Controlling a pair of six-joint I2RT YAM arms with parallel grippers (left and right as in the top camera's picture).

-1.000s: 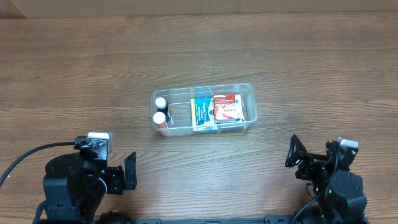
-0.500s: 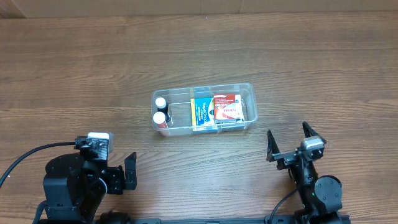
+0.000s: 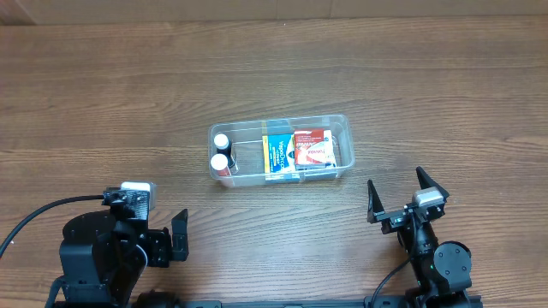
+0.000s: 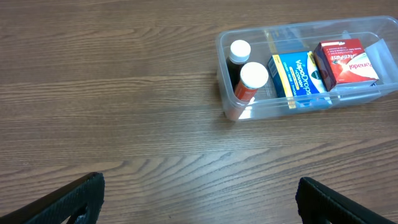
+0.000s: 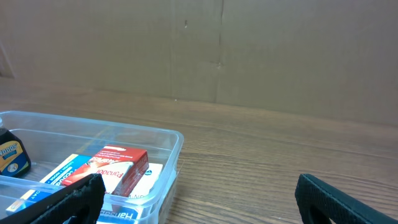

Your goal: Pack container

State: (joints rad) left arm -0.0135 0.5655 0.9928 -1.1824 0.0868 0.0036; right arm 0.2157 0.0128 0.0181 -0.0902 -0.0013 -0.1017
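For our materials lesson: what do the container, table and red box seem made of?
Container: clear glossy plastic; contents show through its walls. Table: wood or wood-look laminate; brown grain lines. Red box: probably printed cardboard; flat faces, crisp edges.

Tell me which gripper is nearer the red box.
Right. The right gripper hangs open just past the end of the container where the red box lies; the left gripper is farther back, beyond the end with the bottles.

Jaws wide apart on left gripper, right gripper.
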